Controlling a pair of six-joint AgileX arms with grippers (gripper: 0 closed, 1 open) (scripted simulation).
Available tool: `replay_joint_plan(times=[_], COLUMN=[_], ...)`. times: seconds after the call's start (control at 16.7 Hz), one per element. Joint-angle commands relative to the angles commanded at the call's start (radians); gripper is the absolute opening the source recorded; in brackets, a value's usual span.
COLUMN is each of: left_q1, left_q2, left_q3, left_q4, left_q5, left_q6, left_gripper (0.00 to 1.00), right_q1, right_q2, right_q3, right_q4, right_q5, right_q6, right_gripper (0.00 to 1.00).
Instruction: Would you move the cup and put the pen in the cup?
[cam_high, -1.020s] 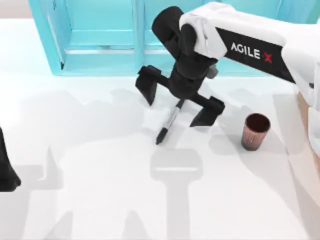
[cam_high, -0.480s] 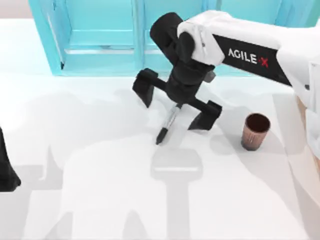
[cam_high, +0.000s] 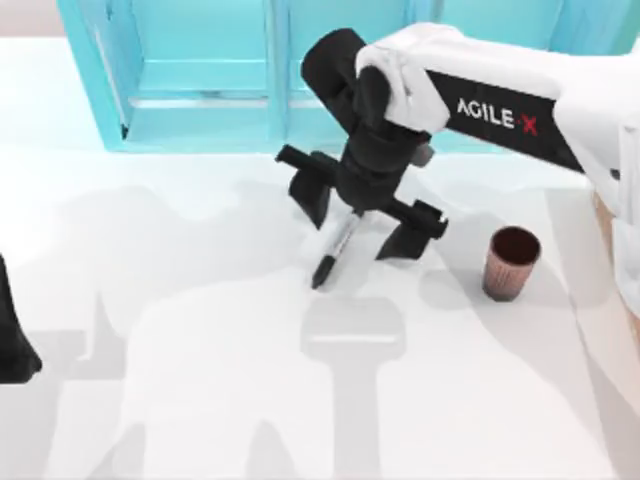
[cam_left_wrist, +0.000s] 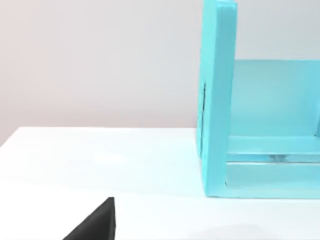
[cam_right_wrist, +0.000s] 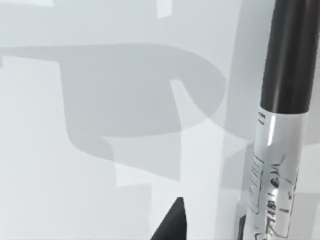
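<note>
Top view, pen: the pen (cam_high: 335, 246) is seen lying flat on the table (cam_high: 200, 400), a bit toward the far edge and roughly mid-width, long axis running on a slant from the far side down toward the near-left, dark tip nearest the near edge.
Top view, right gripper: the right gripper (cam_high: 363, 212) is parked right over the pen's upper end, fingers spread wide and holding nothing, one on each side of the barrel, so the gap is set across the pen's length rather than along it.
Top view, cup: the cup (cam_high: 510, 262) is found upright toward the right edge, well apart from the pen and untouched.
Top view, left gripper: the left gripper (cam_high: 15, 345) is tucked at the left edge, far from both things; whether its jaws are apart or closed can't be told.
Left wrist view: a blue cabinet (cam_left_wrist: 260, 130) is seen at the far edge, plus a dark bit of finger low in the picture.
Right wrist view: the pen (cam_right_wrist: 280, 130) is caught close up, black cap above the printed pale barrel, flat on the table.
Key relation: the barrel looks lined up between the open jaws, so probably a straight drop and squeeze is all that's called for, and the right arm is clearly the nearer one.
</note>
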Motion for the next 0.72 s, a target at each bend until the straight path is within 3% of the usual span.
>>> replay_joint_plan(times=[0.24, 0.72], left_q1=[0.000, 0.000], left_q2=[0.000, 0.000], left_q3=[0.000, 0.000], left_q4=[0.000, 0.000], left_q5=[0.000, 0.000], left_q6=[0.000, 0.000], left_gripper=[1.00, 1.00], right_q1=[0.000, 0.000], right_q2=[0.000, 0.000], right_q3=[0.000, 0.000], right_q4=[0.000, 0.000], right_q5=[0.000, 0.000], right_q6=[0.000, 0.000], right_gripper=[0.02, 0.00])
